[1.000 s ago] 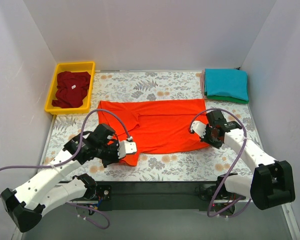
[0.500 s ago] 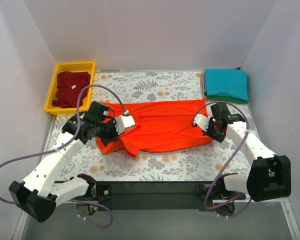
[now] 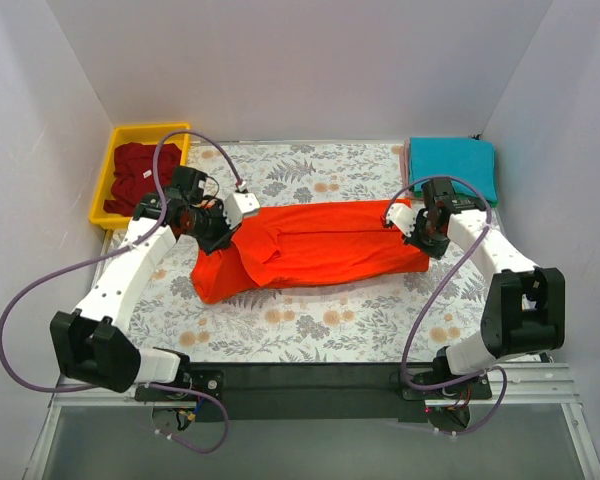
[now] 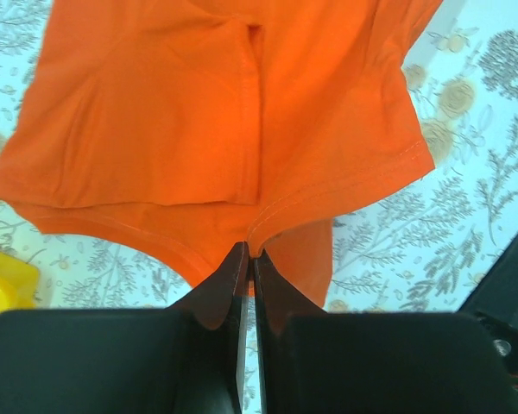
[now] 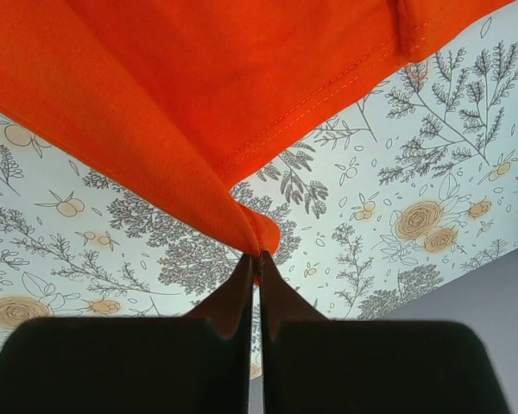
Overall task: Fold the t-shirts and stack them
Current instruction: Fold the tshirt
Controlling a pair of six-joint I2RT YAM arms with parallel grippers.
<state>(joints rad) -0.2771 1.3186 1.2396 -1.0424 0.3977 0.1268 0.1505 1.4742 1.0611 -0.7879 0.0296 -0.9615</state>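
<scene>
The left gripper (image 4: 249, 254) is pinched tight on a hem fold of the orange-red t-shirt (image 4: 198, 103). The right gripper (image 5: 257, 257) is clamped likewise on the opposite end (each pair of jaws nearly meets through the cloth). The shirt spans the middle of the tabletop (image 3: 320, 320) between them, partly doubled over. For a clean fold, both arms should probably travel level, hold the cloth taut, and lay the edges square before releasing.

light: bright, even, diffuse | shadows: soft, faint | glare: slight | blur: wrist-view foregrounds soft
</scene>
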